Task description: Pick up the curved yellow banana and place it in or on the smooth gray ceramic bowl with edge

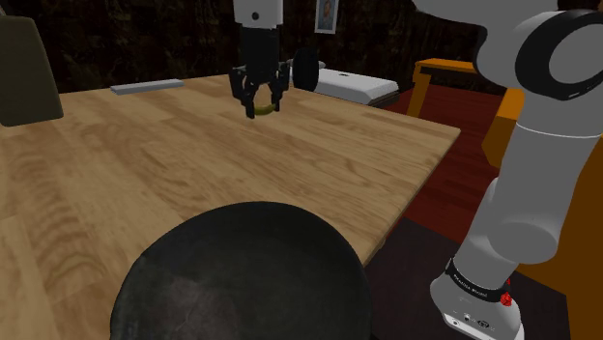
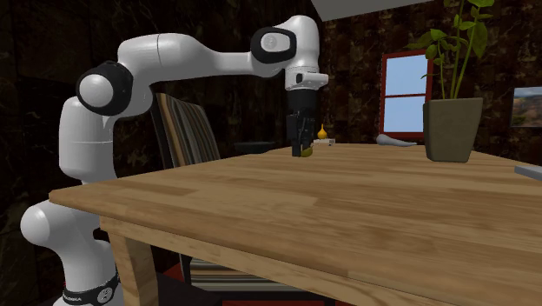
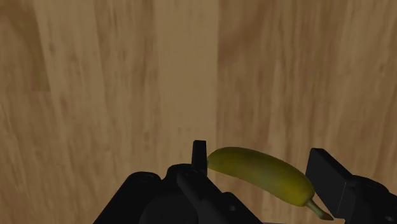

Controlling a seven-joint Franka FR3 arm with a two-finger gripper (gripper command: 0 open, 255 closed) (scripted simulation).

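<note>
Nearest in the shoulder view, a dark, almost black bowl [image 1: 242,280] sits at the close edge of the wooden table [image 1: 116,164]. Well apart from it, toward the table's far side, the black pincer [image 1: 259,97] points straight down, its fingers [image 3: 199,156] spread wide and pressed against the two ends of the yellow-green banana [image 1: 259,110], which curves between them. I cannot tell whether the banana is clear of the wood or touching it. Beyond, a flat grey strip [image 1: 145,87] lies by the far edge; in the second exterior view a potted plant [image 2: 452,129] stands on the table.
</note>
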